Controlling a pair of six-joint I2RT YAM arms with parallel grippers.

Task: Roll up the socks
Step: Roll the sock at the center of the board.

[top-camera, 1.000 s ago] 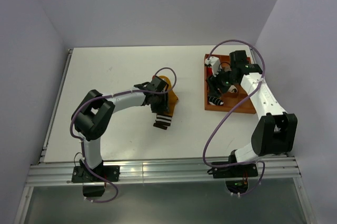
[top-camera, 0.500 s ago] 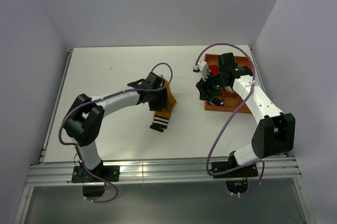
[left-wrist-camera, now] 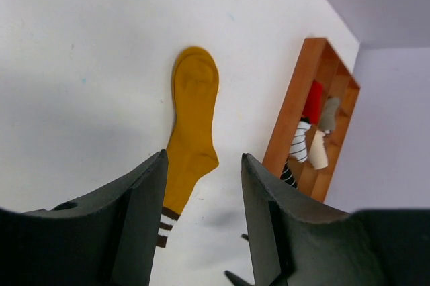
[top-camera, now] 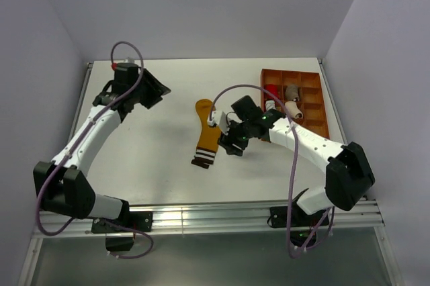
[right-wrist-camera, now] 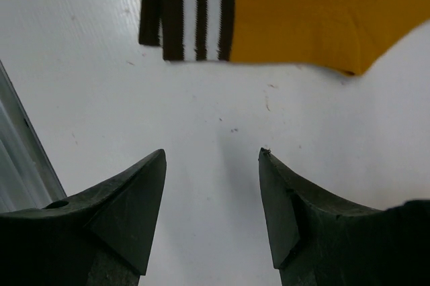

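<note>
Found mustard sock (top-camera: 205, 138) flat on the tabletop (top-camera: 154, 158), well left of the tray (top-camera: 321, 108); striped sock (left-wrist-camera: 299, 141) inside the tray. Judged both soft, light and limp, best pinched at the toe edge. Saw right tool (right-wrist-camera: 211, 158) parted, empty, low between mustard sock and tray. Saw left tool (left-wrist-camera: 203, 162) parted, empty, raised, farthest from the tray.

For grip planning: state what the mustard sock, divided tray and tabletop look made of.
Mustard sock: soft matte knit fabric, lying limp and flat, striped cuff.
Divided tray: probably wood, smooth orange-brown walls; grain not visible.
Tabletop: hard smooth white board, faintly scuffed; exact material unclear.
</note>
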